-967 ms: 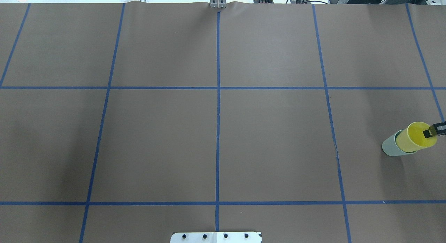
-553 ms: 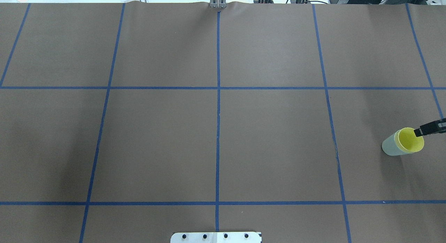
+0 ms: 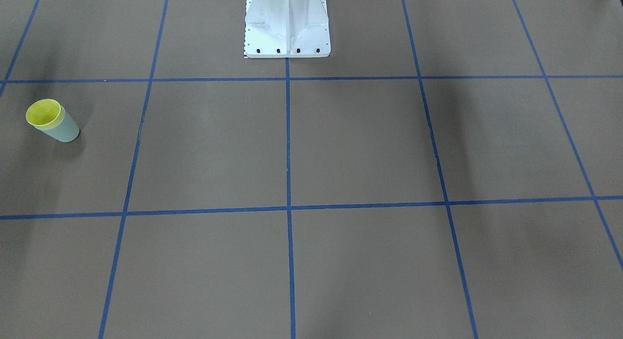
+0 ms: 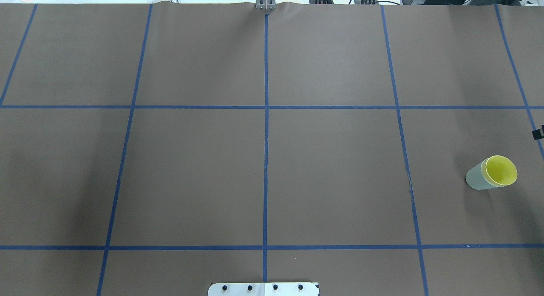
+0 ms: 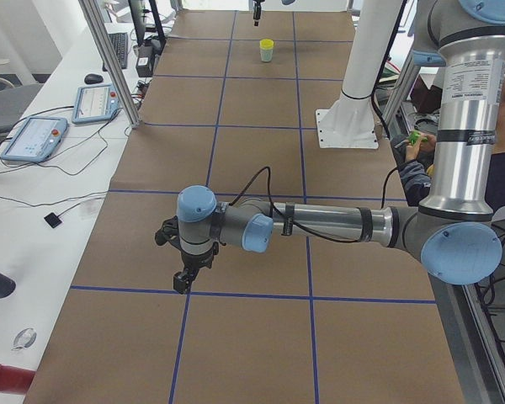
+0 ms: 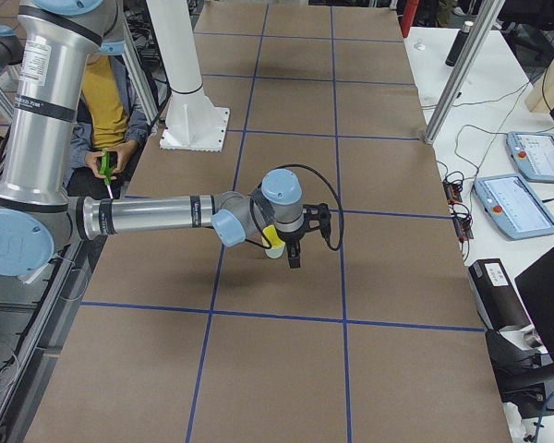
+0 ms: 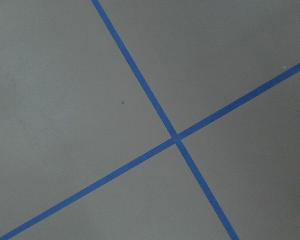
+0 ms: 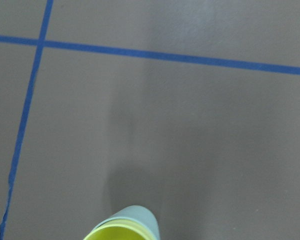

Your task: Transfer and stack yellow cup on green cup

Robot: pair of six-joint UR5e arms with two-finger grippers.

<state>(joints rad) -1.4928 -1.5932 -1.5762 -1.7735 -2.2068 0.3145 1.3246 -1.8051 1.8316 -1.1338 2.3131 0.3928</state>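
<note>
- Since the earlier overhead frames, my right gripper [image 4: 538, 133] has let go of the yellow cup [image 4: 501, 170] and drawn back. Only a dark sliver of it shows at the right edge, well apart from the cup. The cup has dropped fully into the green cup [image 4: 475, 180], with just its rim showing above.
- Front-facing: the nested pair stands upright and alone at the view's left, yellow cup [image 3: 44, 113] inside green cup [image 3: 67, 131]. Neither of my grippers shows.
- Exterior left: the pair sits at the table's far end. My left gripper [image 5: 183, 282] hangs over the blue tape lines [image 5: 221, 99], well apart from the cups. I cannot tell how its jaws stand.
- Exterior right: my right gripper [image 6: 294, 257] hovers near the pair and carries nothing. I cannot tell whether its jaws are parted or closed.
- Left wrist: only brown paper and a tape crossing [image 7: 176, 137].
- Right wrist: the yellow rim [image 8: 117, 232] nested in the green cup [image 8: 139, 214] shows at the bottom edge, with no fingers in shot.
- I judge the stack made. What remains is to back my right arm clear without brushing the cups.
</note>
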